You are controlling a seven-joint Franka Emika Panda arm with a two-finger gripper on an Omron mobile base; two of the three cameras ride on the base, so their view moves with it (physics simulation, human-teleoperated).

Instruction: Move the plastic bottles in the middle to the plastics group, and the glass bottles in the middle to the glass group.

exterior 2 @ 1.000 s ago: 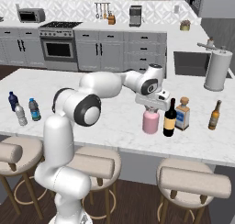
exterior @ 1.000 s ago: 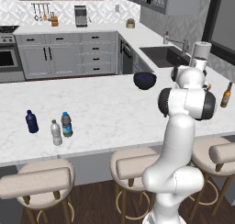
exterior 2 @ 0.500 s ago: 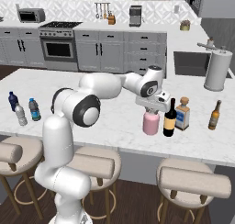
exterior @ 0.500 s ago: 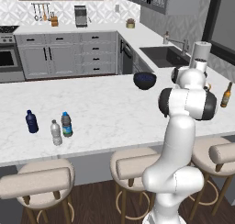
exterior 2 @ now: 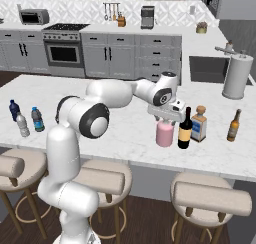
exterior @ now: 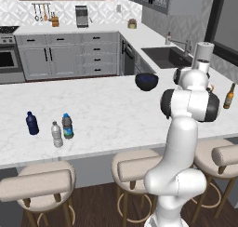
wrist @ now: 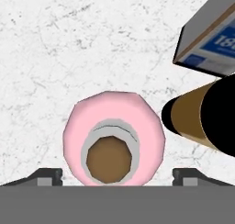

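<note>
The squat pink bottle (exterior 2: pixel 164 133) stands on the island counter, and its brown stopper (wrist: pixel 109 159) faces the hand camera. My gripper (exterior 2: pixel 164 120) hangs just above it, open, with the fingertips (wrist: pixel 46 176) wide apart on either side of the bottle top (wrist: pixel 114 138). The tall black wine bottle (exterior 2: pixel 185 130) stands right beside the pink one, next to the square amber bottle (exterior 2: pixel 199 124) and, farther right, the slim brown beer bottle (exterior 2: pixel 233 125). At the counter's far left the blue-capped clear bottle (exterior: pixel 68 126) stands with the navy bottle (exterior: pixel 31 123) and the greyish clear bottle (exterior: pixel 56 134).
A dark bowl (exterior: pixel 146 81) sits toward the sink side of the counter. A paper towel roll stands beyond the beer bottle. Several stools (exterior 2: pixel 212 196) line the near counter edge. My own arm (exterior: pixel 189 105) hides most of the glass bottles in the left base view.
My hand has stayed in about the same place above the pink bottle. No bottle has moved.
</note>
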